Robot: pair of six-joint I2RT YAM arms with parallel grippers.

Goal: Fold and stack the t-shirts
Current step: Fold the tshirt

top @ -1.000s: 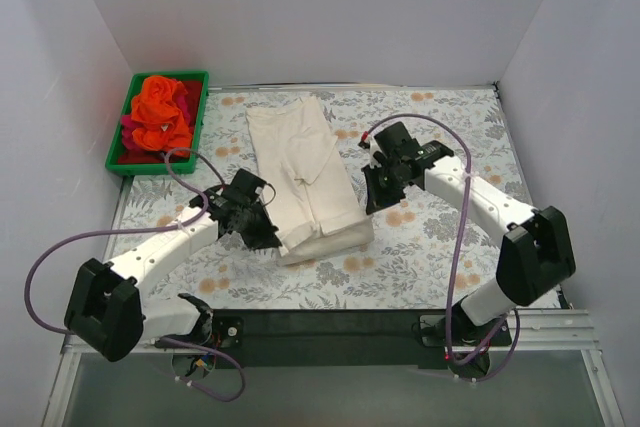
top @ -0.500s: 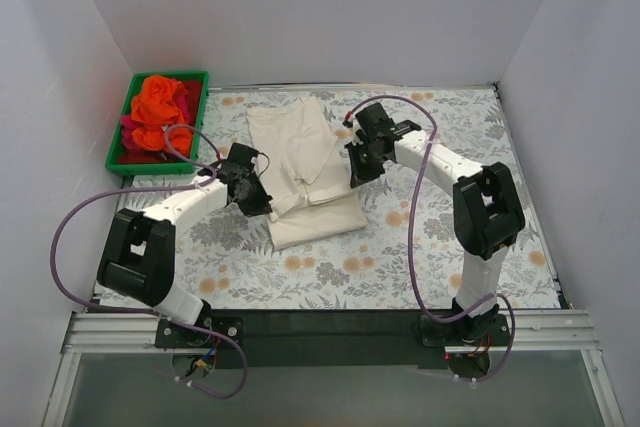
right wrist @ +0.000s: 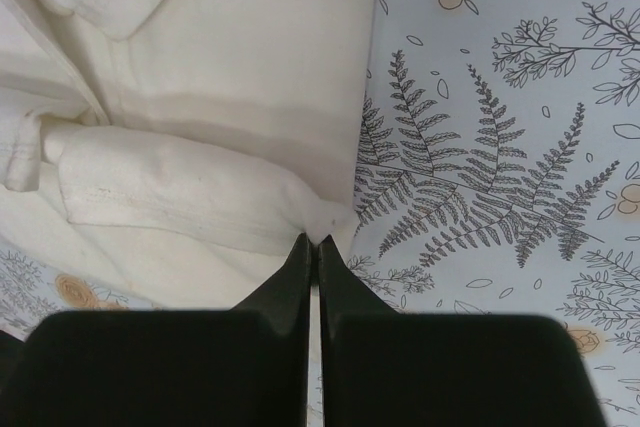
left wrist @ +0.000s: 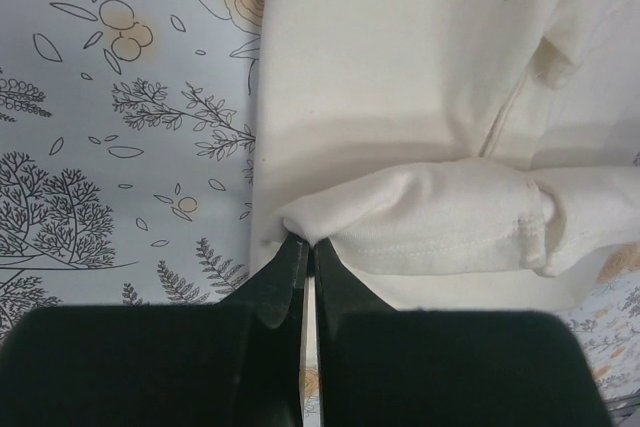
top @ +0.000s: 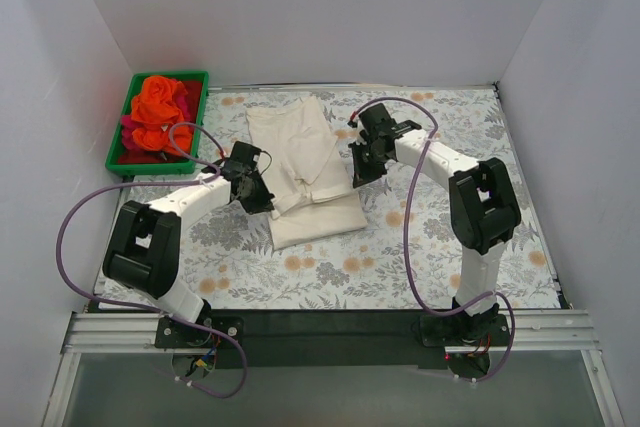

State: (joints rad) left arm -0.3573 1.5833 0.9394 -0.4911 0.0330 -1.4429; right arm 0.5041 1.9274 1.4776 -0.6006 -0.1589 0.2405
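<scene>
Cloth printed with flowers and ferns, the tablecloth [top: 430, 247], is spread over the whole table. The cream t-shirt [top: 300, 147] is laid on it near the middle, a bit toward the far side. It is stretched out long, from far to near. Its near end is folded up and over, so a thick soft band with a stitched hem is seen lying across the flat part. Some flat cream cloth is seen on the near side of this band too.

The left arm [top: 190, 202] is stretched in from the left side, and the right arm [top: 440, 162] is stretched in from the right side. A green bin [top: 170, 75] is set at the far left corner, well apart from the cream t-shirt. The orange t-shirt [top: 160, 107] is heaped up in the bin, and the red t-shirt [top: 128, 127] is bunched under and beside it.

The left claw [top: 268, 209] is placed at the left end of the folded band. In the left wrist view its two black fingers [left wrist: 280, 282] are pressed together, and the corner of the band is pinched at their tips. The right claw [top: 356, 179] is placed at the right end of the band. In the right wrist view its fingers [right wrist: 290, 287] are pressed together as well, and the other corner of the band is pinched between them.
</scene>
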